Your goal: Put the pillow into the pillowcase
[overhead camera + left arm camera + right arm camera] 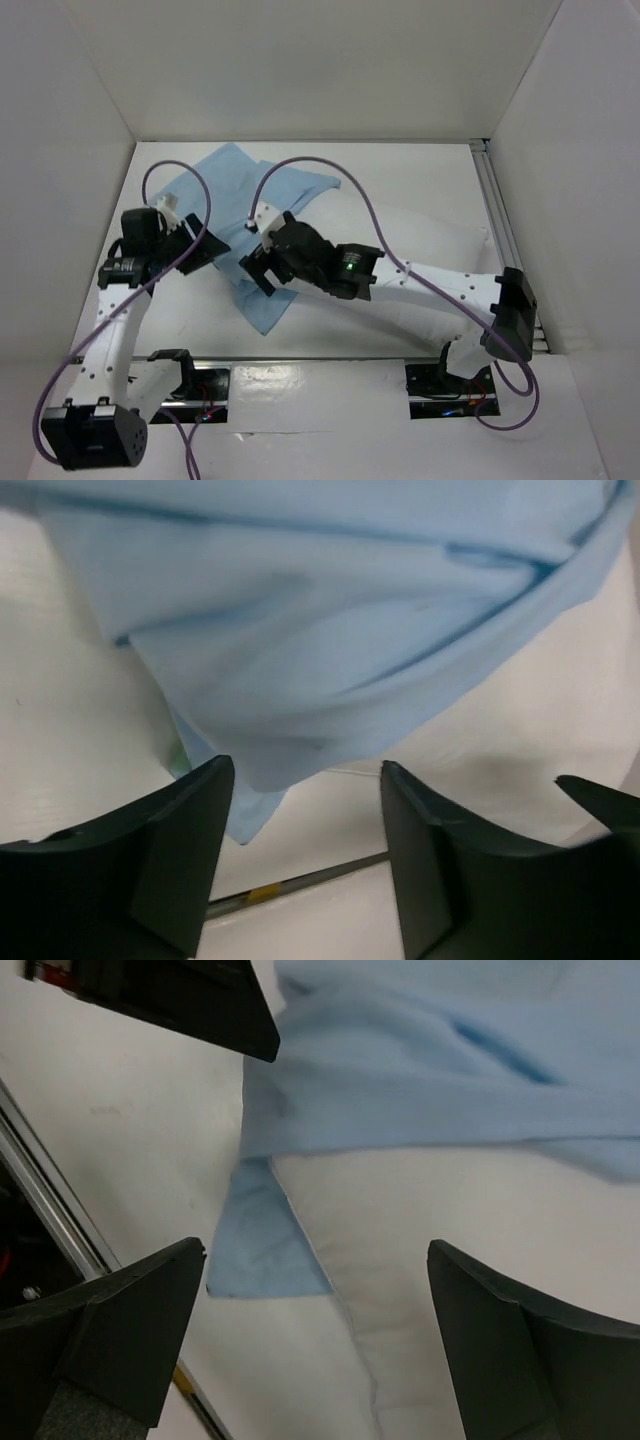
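The light blue pillowcase (238,182) lies crumpled on the left half of the table, running from the back down to a corner near the front. The white pillow (425,238) lies to its right, partly under my right arm, with its left end under the cloth. My left gripper (205,250) is open and empty at the pillowcase's left edge; in the left wrist view (307,770) the blue cloth (330,650) hangs just beyond the fingertips. My right gripper (258,270) is open and empty over the pillow's seam (350,1290), with blue cloth (440,1070) ahead of it.
An aluminium rail (497,215) runs along the table's right side and another (320,358) along the front edge, with a yellow tag (265,892). White walls enclose the back and sides. The left gripper's finger (180,1000) shows in the right wrist view.
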